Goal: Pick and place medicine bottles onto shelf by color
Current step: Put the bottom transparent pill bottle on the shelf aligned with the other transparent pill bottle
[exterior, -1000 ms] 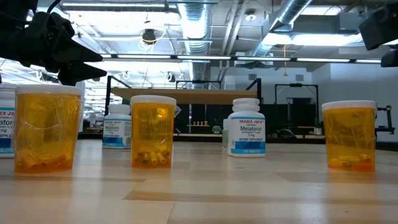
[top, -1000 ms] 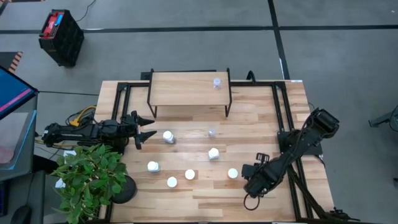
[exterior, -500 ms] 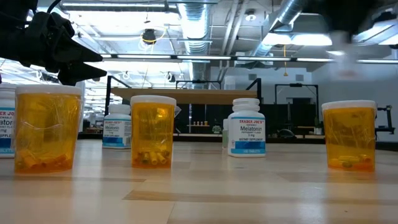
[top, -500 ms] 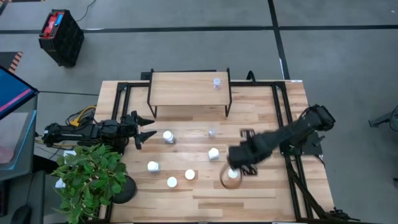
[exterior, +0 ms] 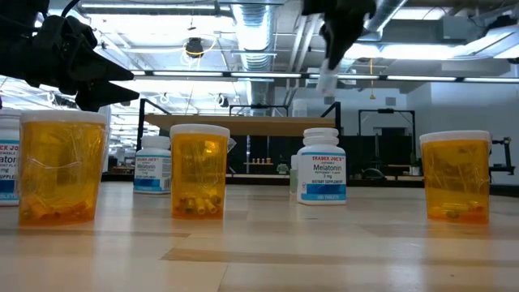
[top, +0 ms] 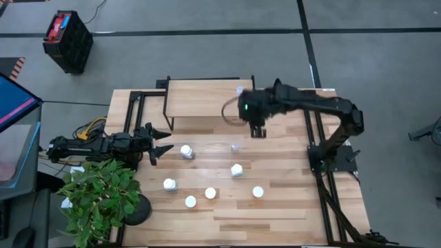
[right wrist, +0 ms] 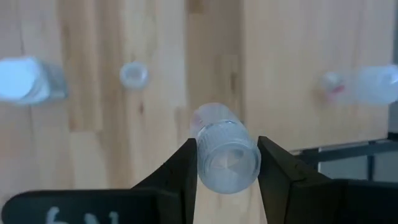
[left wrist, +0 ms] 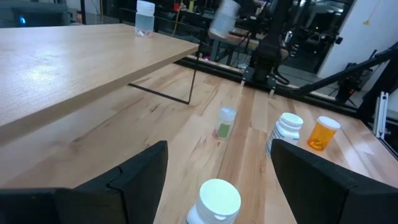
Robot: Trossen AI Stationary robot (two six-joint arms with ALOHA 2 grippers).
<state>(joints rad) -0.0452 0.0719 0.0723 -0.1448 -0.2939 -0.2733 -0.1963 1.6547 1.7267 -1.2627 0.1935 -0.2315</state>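
A low light-wood shelf with thin black legs (top: 207, 100) stands at the 12 o'clock edge of the slatted wooden table (top: 289, 213). It carries one clear bluish bottle with a pale cap (left wrist: 144, 17), upright near its 3 o'clock end.

The right gripper (right wrist: 227, 155) hangs in the air just off that end of the shelf, at about 1 o'clock on the table. Its fingers (right wrist: 186, 165) are clamped on the sides of a second clear bluish bottle (right wrist: 227, 149), whose cap faces the wrist camera; what is inside cannot be made out.

Seven bottles stand around the middle of the table. The three orange bottles with white caps (exterior: 199, 170) each hold a small heap of pale capsules at the bottom. The white labelled bottles (exterior: 322, 166) are opaque. A third clear bottle (left wrist: 225, 122) shows something greenish inside.

The left gripper (top: 162, 143) waits at 9 o'clock, jaws spread apart and empty, pointing towards 3 o'clock, with a white bottle (top: 186, 151) just ahead.

A second ago the right arm was folded low at 4 o'clock; half a second ago it swept over the bottle at 5 o'clock (top: 258, 192). The bottles on the table and shelf have not moved, nor has the left arm.
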